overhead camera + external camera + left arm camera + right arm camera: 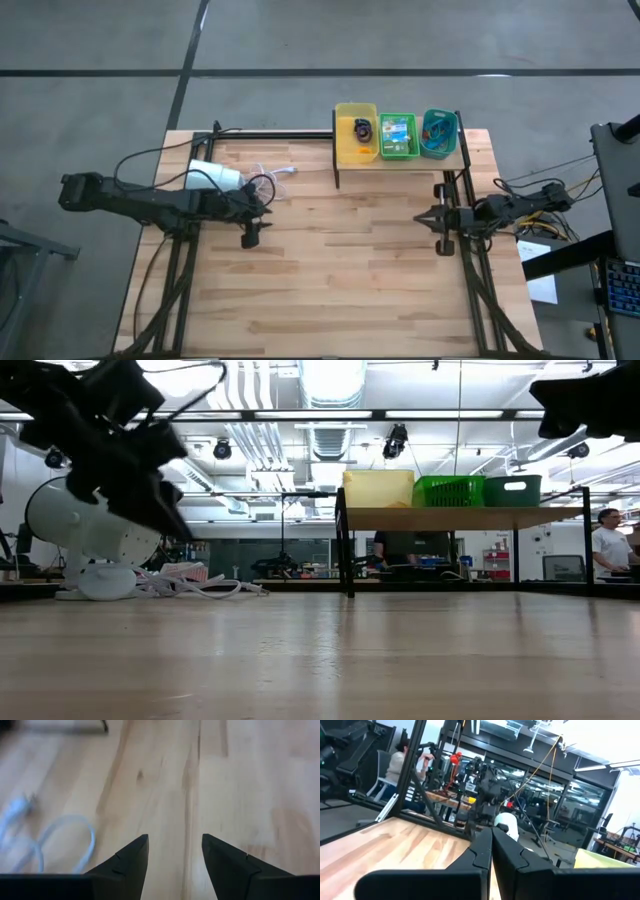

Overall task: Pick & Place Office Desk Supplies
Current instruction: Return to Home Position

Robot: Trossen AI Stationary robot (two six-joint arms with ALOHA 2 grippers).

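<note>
The office desk supplies lie in three trays on a raised shelf (400,162) at the table's far edge. A black loop (361,128) is in the yellow tray (343,140). A crayon box (397,131) lies in the green tray (413,152), and coloured loops (436,134) in the teal tray (453,128). My left gripper (268,212) hovers open over bare wood at the left, slanting down, with nothing between its fingers (175,837). My right gripper (422,217) is shut and empty at the right, pointing level toward the table's left (491,829).
A white cylindrical lamp (215,175) lies at the far left, and its white cord (268,180) is coiled beside my left gripper (65,840). The shelf's dark legs (342,550) stand on the table. Bare wood (340,270) spans the middle and near side. People show in the room beyond.
</note>
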